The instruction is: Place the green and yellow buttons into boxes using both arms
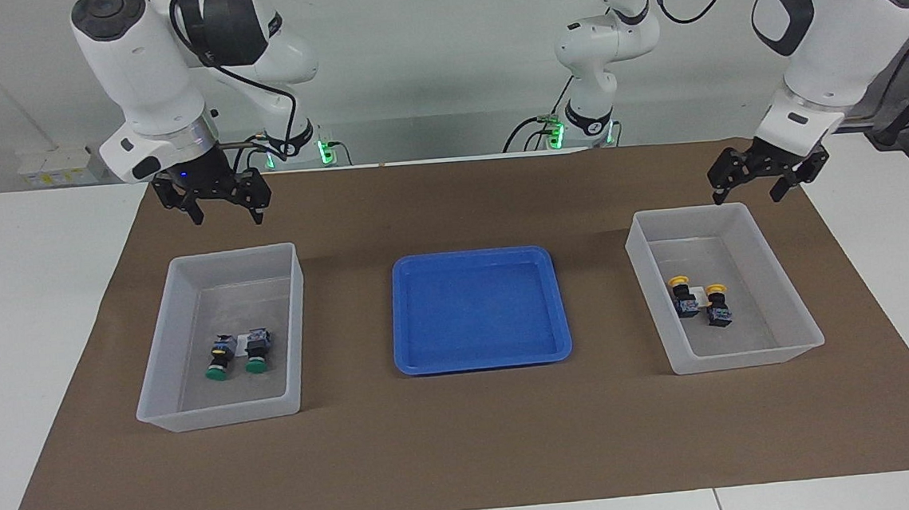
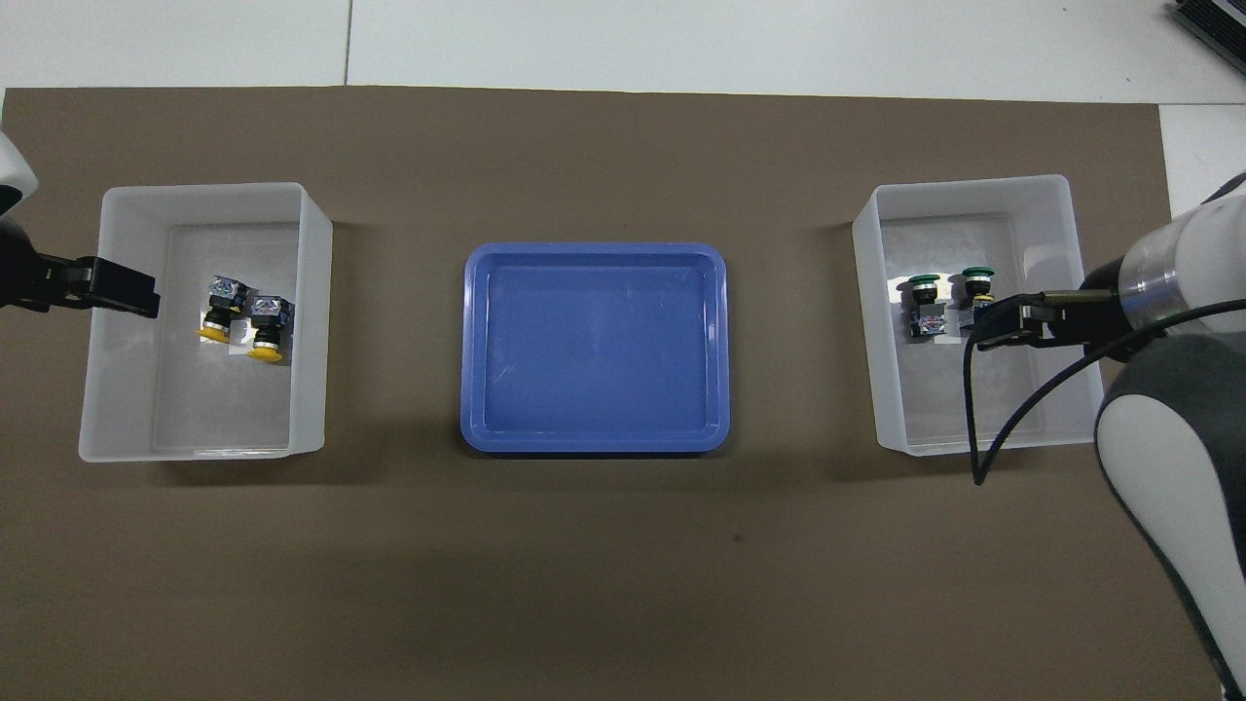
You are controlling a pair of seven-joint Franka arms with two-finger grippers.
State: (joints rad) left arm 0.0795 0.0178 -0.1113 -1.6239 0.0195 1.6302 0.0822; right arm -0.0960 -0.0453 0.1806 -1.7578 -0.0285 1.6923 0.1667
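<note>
High above the outer side of each bin: two black two-finger pincers, both spread wide, both holding nothing. Left gripper (image 1: 766,177) raised high over the outer side wall of the translucent whitish plastic bin (image 1: 803,319) at the left arm's end of the table; in the overhead view only its dark tip showing over that bin's outer wall (image 2: 107,292). Below and inward from that pincer, on the bin floor: two yellow-capped push-button switches (image 1: 699,299) with black and grey-blue bodies, lying side by side, touching or nearly so, a small white sticker beneath them. Right gripper (image 1: 218,202) likewise up high, over the second translucent whitish bin (image 1: 162,363) at the right arm's end. Below that pincer, inside this bin: two green-capped push-button switches (image 1: 237,356) lying side by side, caps pointing away from the robots, again over a white sticker. Between the two bins, well apart from either pincer: shallow blue rectangular plastic tray (image 1: 405,354), nothing lying in it.
</note>
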